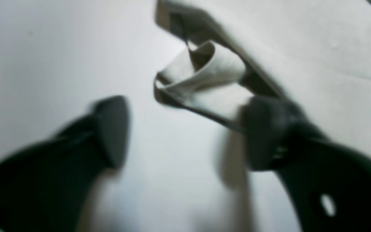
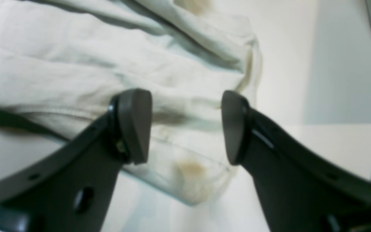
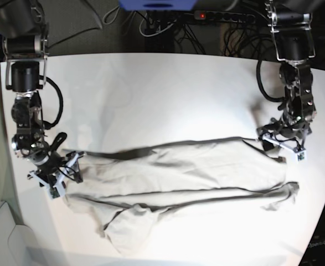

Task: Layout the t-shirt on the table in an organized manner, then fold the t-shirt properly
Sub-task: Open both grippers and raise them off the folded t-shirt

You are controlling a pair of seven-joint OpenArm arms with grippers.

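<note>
Curled t-shirt (image 1: 204, 74) hem, in left wrist view only.

Behind the far table edge you see a dark floor with tangled black cables (image 3: 168, 25), a power strip (image 3: 224, 16) and a blue box (image 3: 156, 4).

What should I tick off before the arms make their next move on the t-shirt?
1. Left gripper jaws apart: ok; motion-blurred, a curled hem corner of the t-shirt lies just ahead of them.
2. Cloth between the left jaws: cannot tell; one finger overlaps the shirt edge.
3. Right gripper open: ok; the jaws straddle a shirt edge but have not closed on it.
4. T-shirt laid flat: not ok; bunched into long folds across the table.
5. Both arms at opposite ends of the shirt: ok in the base view.
</note>
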